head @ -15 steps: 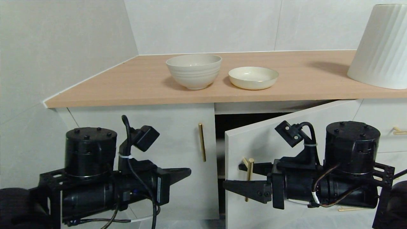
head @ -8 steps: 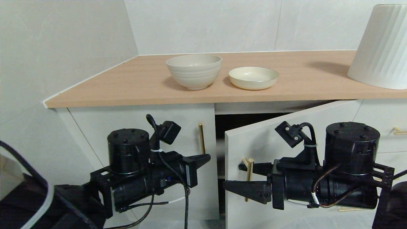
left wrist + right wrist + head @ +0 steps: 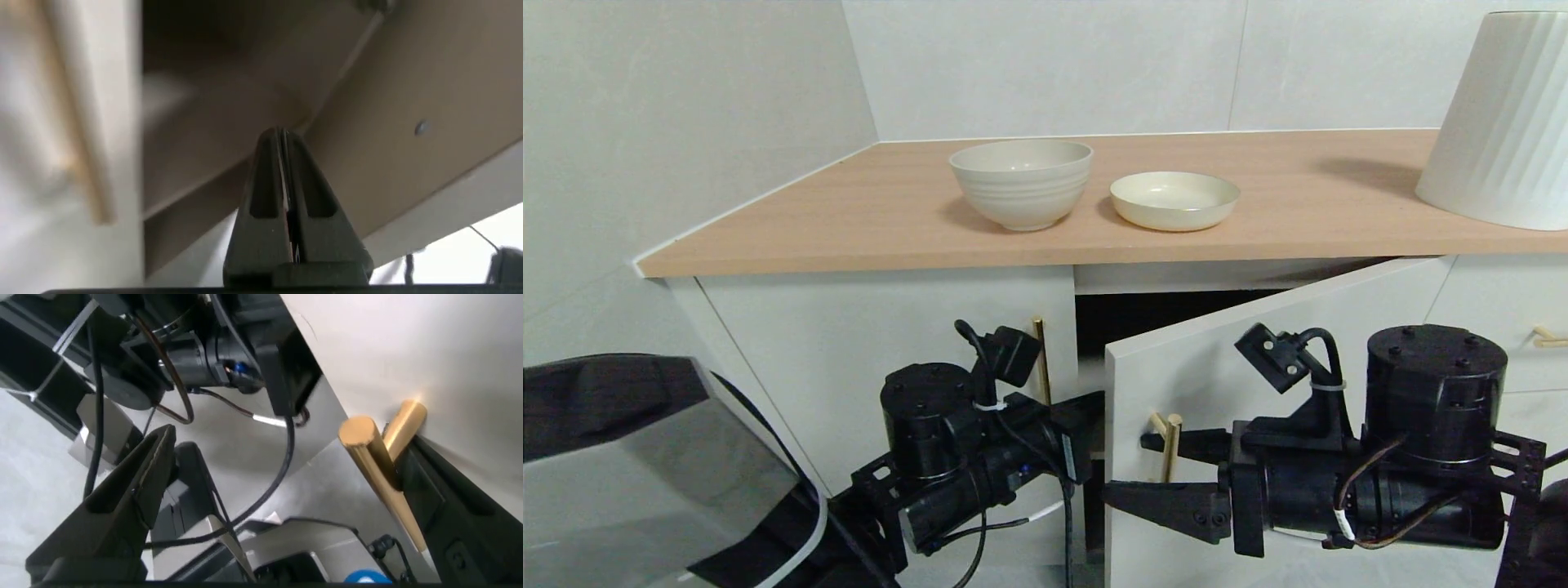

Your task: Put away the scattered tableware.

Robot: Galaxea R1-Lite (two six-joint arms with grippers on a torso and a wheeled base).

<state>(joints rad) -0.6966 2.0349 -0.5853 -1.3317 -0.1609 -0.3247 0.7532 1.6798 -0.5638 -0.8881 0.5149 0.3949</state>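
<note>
A deep ribbed cream bowl [image 3: 1021, 181] and a shallow cream dish [image 3: 1174, 199] sat side by side, apart, on the light wooden countertop [image 3: 833, 216]. A white pleated lampshade [image 3: 1503, 122] stood well off towards the right end. Below, the white left cabinet door [image 3: 882, 327] with its brass bar handle [image 3: 1039, 351] was closed, while the white right cabinet door [image 3: 1258, 327] hung partly open across the dark opening.

The right gripper [image 3: 1127, 467] had its fingers spread, one on either side of that door's brass handle [image 3: 1168, 445]; whether they touched it was unclear. The left gripper [image 3: 1094, 402], fingers pressed flat together, pointed into the gap between the two doors, just beside the open door's edge.

Over the past second the left arm had travelled from in front of the closed door, near its handle, to the gap. The right gripper had shifted only slightly, and the bowl and dish had not moved.
</note>
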